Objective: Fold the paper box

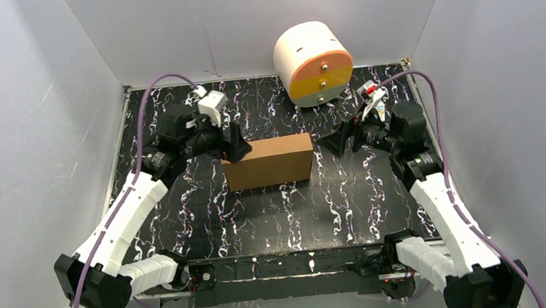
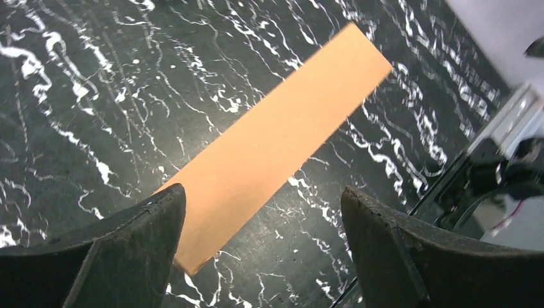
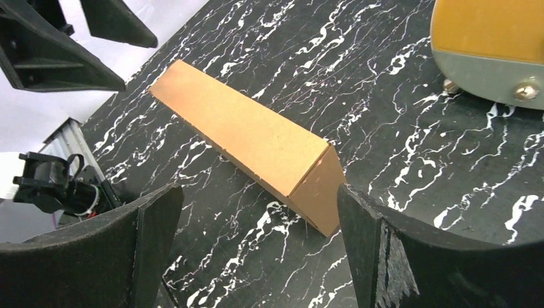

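Top view, with both wrist views. Your left arm [image 1: 124, 217] and right arm [image 1: 443, 203] rise from their bases at the near edge of the table [image 1: 186, 212]. Each reaches forward and bends inward at the elbow, so the two wrists face one another across the middle of the marbled black surface.

Your left gripper [image 1: 236, 148] points toward the right arm with its jaws wide apart. In the left wrist view the left gripper [image 2: 260, 194] frames the paper box [image 2: 282, 128], which runs lengthwise away from the fingers. The box's near end lies below one finger [image 2: 144, 231]. That finger does not touch the cardboard.

Your right gripper [image 1: 335, 143] points back toward the left arm, and its jaws also stand wide apart and hold nothing. In the right wrist view the right gripper [image 3: 256, 192] looks along the paper box [image 3: 244, 128]. The closed end panel of the box sits a little ahead of the fingertips and clear of them. At the far end of the box you can see the spread fingers of the left gripper [image 3: 64, 45].

The paper box [image 1: 269, 161] rests on the table between the two grippers as a closed, plain brown rectangular block. Its left end is below the left gripper and its right end is near the right gripper.

Beyond the right gripper, toward the back wall, a white cylinder [image 1: 313, 62] lies on its side, its orange-yellow face [image 3: 487, 38] turned toward the arms.
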Robot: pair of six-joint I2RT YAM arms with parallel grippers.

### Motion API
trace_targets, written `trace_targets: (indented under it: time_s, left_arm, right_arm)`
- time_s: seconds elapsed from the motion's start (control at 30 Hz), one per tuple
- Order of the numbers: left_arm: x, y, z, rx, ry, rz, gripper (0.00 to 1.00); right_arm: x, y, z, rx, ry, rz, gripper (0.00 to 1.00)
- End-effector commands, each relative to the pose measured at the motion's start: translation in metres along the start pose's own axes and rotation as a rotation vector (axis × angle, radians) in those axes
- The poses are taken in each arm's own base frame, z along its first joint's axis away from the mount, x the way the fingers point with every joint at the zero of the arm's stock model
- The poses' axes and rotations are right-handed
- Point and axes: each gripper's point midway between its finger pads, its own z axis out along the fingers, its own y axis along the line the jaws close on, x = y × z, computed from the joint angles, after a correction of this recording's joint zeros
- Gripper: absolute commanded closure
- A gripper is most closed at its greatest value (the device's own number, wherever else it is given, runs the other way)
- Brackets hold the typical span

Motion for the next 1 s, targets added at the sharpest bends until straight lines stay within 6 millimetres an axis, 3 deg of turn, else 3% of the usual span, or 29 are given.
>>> trace_targets:
  time_s: [0.0,0.13,0.43,0.63,0.77,0.97]
  left_arm:
    - [0.014,-0.024,0.015,0.073,0.079,0.337,0.1]
    - [0.031,-0.023,0.038,0.088,0.175,0.523,0.07]
    - [0.029,-0.01,0.069,0.09,0.252,0.667,0.05]
    - [0.026,-0.018,0.067,0.134,0.248,0.701,0.06]
    - [0.039,-0.027,0.069,0.217,0.283,0.692,0.08]
    - [0.05,-0.025,0.083,0.242,0.344,0.677,0.19]
  right_arm:
    - [-0.003,0.001,-0.013,0.041,-0.055,-0.073,0.02]
    - [-0.002,0.006,-0.016,0.026,-0.065,-0.082,0.01]
    - [0.005,0.009,-0.017,0.01,-0.035,-0.086,0.01]
    - [0.007,0.009,-0.019,0.008,-0.03,-0.097,0.01]
    - [0.007,0.01,-0.018,0.003,-0.032,-0.093,0.02]
    - [0.006,0.013,-0.02,-0.006,-0.033,-0.09,0.01]
